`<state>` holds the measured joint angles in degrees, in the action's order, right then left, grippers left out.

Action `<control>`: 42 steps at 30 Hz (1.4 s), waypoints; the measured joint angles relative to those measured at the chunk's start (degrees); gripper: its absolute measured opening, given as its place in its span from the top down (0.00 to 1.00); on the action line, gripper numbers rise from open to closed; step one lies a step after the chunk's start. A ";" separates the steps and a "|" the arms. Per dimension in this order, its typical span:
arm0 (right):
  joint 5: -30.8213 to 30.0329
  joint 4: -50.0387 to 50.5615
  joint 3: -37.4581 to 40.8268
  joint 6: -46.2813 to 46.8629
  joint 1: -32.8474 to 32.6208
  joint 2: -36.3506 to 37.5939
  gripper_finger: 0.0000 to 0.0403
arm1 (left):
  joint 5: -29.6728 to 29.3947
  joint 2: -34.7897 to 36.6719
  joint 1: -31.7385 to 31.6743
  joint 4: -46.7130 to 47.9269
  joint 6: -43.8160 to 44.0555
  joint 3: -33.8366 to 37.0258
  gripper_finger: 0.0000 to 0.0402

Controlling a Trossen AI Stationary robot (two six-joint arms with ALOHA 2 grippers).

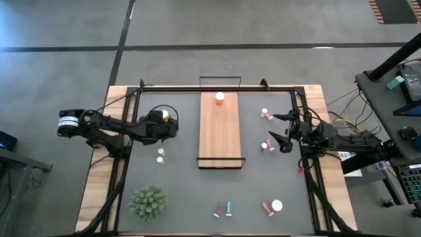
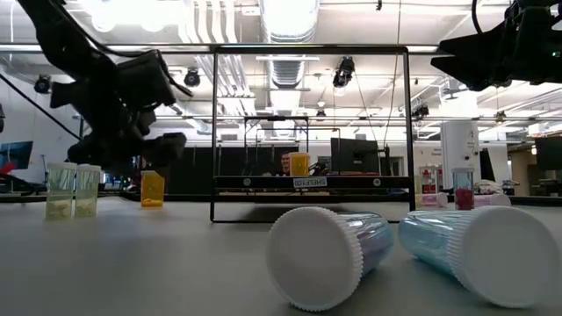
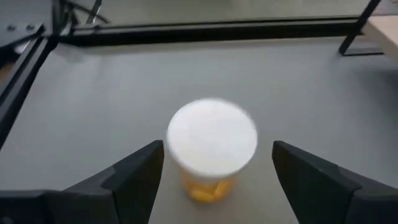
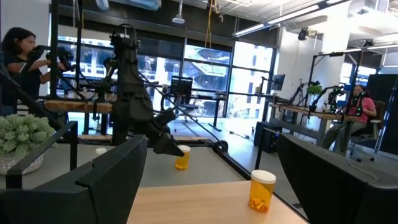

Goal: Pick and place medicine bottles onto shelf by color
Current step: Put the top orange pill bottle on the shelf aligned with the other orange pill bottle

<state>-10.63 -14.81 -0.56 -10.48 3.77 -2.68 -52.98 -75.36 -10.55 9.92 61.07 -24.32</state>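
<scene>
Left gripper (image 3: 214, 180) hangs over the orange bottle (image 3: 211, 152) standing on the tabletop (image 1: 177, 184) left of the shelf (image 1: 220, 131), fingers wide and straddling it. Drop straight, center the cap, then close. Right gripper (image 1: 284, 133) waits, fingers wide. The left wrist view shows that straddle best.

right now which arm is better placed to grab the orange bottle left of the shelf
Left: the left gripper is open, fingers either side of the white-capped orange bottle. The right gripper is open across the light-wood shelf.
</scene>
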 joint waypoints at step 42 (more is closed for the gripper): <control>0.01 0.00 -0.02 -0.01 0.01 0.00 0.13 | 8.99 -6.62 -4.13 -13.79 -28.60 -9.99 0.64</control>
<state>-10.62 -14.81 -0.58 -10.49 3.78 -2.68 -43.99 -81.98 -14.68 -3.88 32.47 -34.31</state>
